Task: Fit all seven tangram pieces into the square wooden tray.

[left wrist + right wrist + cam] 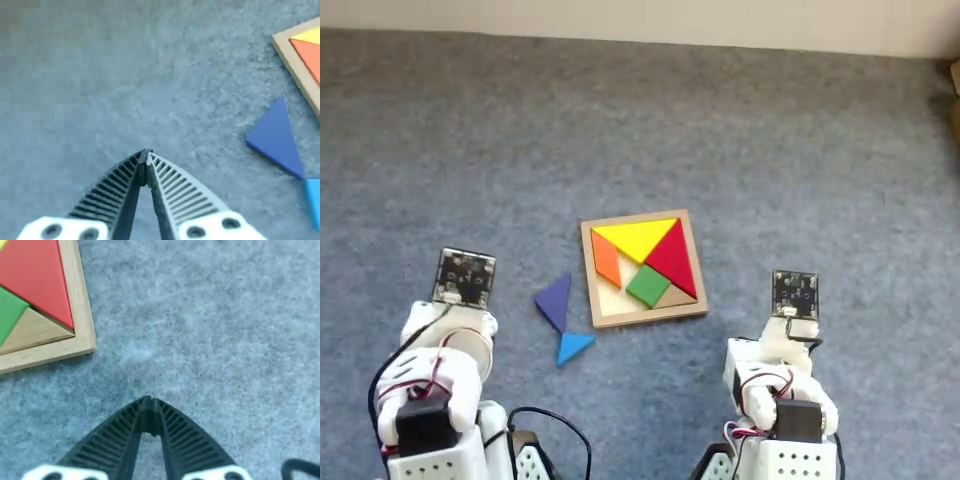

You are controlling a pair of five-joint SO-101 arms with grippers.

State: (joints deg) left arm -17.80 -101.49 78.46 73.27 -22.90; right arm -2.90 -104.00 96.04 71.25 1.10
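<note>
Tangram set: lying on the grey carpeted table, between the two arms.
Left gripper (146,155): hanging over bare carpet with its ribbed jaws pressed together at the tips, gripping nothing.
Right gripper (149,401): also hanging over bare carpet, jaws meeting at the tips, carrying nothing.
Dark blue flat piece (277,137) (555,300): lying loose on the carpet near the left gripper, just beside the tray's left rim but not touching it.
Light blue small triangle (573,346) (312,200): lying on the carpet, meeting the dark blue piece at a corner, outside the tray.
Square wooden tray (650,316) (300,69) (82,300): sitting flat and slightly rotated, its near right corner lying close to the right gripper.
Yellow large triangle (635,238): filling the tray's far side.
Red large triangle (672,262): sitting along the right side.
Orange parallelogram (606,260): sitting against the left rim.
Green square (648,285): sitting near the middle.
Tan triangle (674,296): sitting in the near right corner.
Pale tray floor (615,300): showing bare in the near left part.
</note>
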